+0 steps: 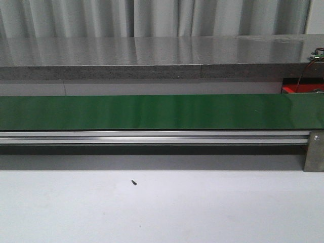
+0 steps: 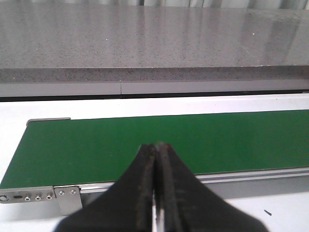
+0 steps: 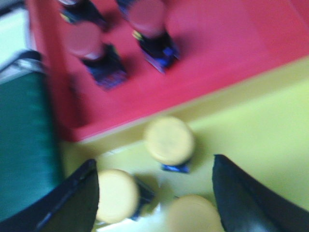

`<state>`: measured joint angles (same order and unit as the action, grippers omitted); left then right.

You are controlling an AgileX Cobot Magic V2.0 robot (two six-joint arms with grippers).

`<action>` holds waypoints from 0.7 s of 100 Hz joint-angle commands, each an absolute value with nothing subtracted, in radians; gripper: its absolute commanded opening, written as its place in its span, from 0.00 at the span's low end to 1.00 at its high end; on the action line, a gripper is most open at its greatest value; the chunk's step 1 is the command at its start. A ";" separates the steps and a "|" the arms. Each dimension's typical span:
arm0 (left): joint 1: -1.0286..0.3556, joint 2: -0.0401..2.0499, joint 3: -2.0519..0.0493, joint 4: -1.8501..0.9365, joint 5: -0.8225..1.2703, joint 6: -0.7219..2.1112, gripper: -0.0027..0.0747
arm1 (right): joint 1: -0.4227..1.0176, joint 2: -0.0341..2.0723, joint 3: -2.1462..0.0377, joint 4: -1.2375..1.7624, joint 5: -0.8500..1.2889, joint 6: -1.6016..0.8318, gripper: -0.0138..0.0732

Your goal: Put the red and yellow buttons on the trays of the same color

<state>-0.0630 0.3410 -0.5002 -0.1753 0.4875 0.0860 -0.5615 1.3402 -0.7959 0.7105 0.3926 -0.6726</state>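
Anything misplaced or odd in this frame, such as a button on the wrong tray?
Nothing stands out. Red buttons sit on the red tray, yellow buttons on the yellow tray. The green belt carries nothing. A tiny dark speck lies on the table.

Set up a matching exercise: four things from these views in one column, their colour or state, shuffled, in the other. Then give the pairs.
Things:
1. conveyor belt
2. left gripper
3. right gripper
4. tray under the red buttons

Colour or state:
A. open, over yellow buttons
B. red
C. green
D. shut, holding nothing

Pairs: 1-C, 2-D, 3-A, 4-B
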 commanded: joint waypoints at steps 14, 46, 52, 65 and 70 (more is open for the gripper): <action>-0.070 0.348 -0.527 -0.189 0.413 0.090 0.01 | -0.401 1.144 -0.819 0.735 0.374 -0.721 0.73; -0.070 0.348 -0.527 -0.189 0.413 0.090 0.01 | -0.163 0.934 -0.818 0.711 0.443 -0.752 0.71; -0.070 0.348 -0.527 -0.189 0.413 0.090 0.01 | -0.148 0.904 -0.812 0.711 0.468 -0.752 0.66; -0.070 0.348 -0.527 -0.189 0.413 0.090 0.01 | -0.143 0.836 -0.766 0.711 0.482 -0.752 0.54; -0.070 0.348 -0.527 -0.189 0.413 0.090 0.01 | -0.143 0.813 -0.745 0.711 0.482 -0.752 0.49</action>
<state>-0.0630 0.3410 -0.5002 -0.1753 0.4893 0.0860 -0.1426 0.8554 -0.7477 0.7010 0.5172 -0.7417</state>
